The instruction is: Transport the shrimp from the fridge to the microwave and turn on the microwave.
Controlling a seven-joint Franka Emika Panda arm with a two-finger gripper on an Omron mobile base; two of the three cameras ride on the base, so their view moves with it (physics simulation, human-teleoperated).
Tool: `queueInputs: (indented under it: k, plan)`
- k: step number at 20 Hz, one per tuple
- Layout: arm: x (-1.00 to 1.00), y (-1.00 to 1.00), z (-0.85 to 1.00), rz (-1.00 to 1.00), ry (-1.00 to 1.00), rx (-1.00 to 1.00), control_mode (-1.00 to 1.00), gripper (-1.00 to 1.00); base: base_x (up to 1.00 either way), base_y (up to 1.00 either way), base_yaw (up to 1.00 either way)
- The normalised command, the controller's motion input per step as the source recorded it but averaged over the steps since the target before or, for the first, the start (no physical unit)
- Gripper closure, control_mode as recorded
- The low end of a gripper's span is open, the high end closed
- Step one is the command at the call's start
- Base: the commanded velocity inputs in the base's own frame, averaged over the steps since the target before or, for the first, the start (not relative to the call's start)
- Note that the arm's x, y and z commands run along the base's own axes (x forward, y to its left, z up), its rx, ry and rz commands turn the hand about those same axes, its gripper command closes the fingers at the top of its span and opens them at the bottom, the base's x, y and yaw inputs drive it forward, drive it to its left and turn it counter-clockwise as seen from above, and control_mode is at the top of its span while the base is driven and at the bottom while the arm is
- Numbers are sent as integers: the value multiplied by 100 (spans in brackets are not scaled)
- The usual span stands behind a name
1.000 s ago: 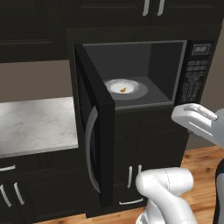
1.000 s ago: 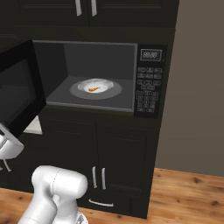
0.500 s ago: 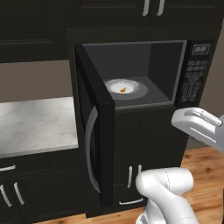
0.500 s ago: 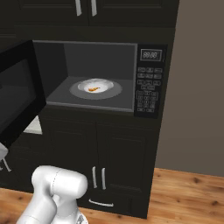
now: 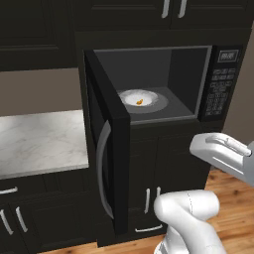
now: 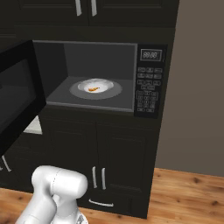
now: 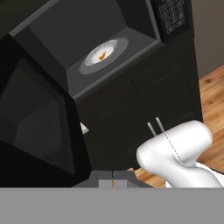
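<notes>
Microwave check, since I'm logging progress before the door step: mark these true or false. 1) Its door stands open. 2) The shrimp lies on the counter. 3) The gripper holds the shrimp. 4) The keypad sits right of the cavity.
1) True: the microwave door stands open.
2) False: the shrimp lies on the white plate inside.
3) False: the gripper is shut and holds nothing.
4) True: the keypad is right of the cavity.
</notes>
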Motion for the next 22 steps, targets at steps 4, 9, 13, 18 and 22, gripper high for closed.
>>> queueInputs:
  k: [4,9,13,18,22]
  plan:
    - [-21,11,0,0,0,0,-100,100,0,0,0]
    - [-14,14,0,0,0,0,-100,100,0,0,0]
    - [-11,16,0,0,0,0,-100,100,0,0,0]
    - [-4,23,0,0,0,0,-100,100,0,0,0]
    - [-5,24,0,0,-1,0,-100,100,0,0,0]
